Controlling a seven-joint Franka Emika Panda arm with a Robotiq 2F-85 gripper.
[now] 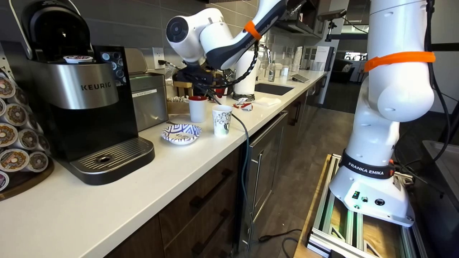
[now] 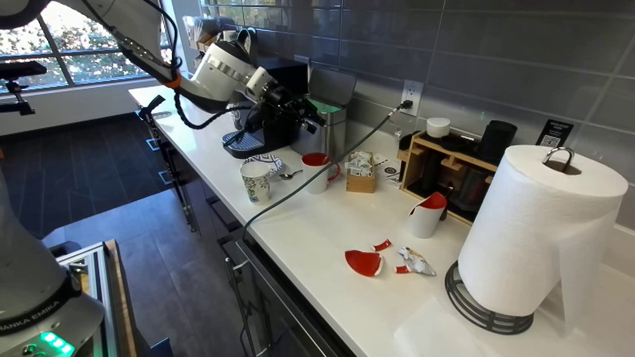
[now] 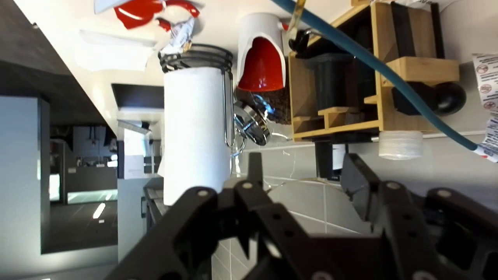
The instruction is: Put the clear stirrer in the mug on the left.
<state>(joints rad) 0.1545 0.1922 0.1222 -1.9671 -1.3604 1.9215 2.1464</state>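
Parted fingers (image 3: 255, 171) loomed closest to the wrist camera as I held the tool (image 3: 303, 165), released, above the tabletop (image 1: 82, 215). Below the tool, in both exterior views, the white, red-lined mug (image 1: 197, 111) stood upright near a tall patterned cup (image 1: 222, 122) and a low blue-patterned bowl (image 1: 181, 134). Across the blue cable (image 3: 392, 77) in the wrist view ran a clear, stirrer-like stick (image 3: 296, 17); I could not tell where its cut-off end rested.

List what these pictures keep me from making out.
Translucent amber stick, in the wrist view: one end cut off by the top edge.
White paper-towel roll, in an exterior view: partly behind the robot's white arm.
Black rectangular sign, in an exterior view: lettering too small to read.
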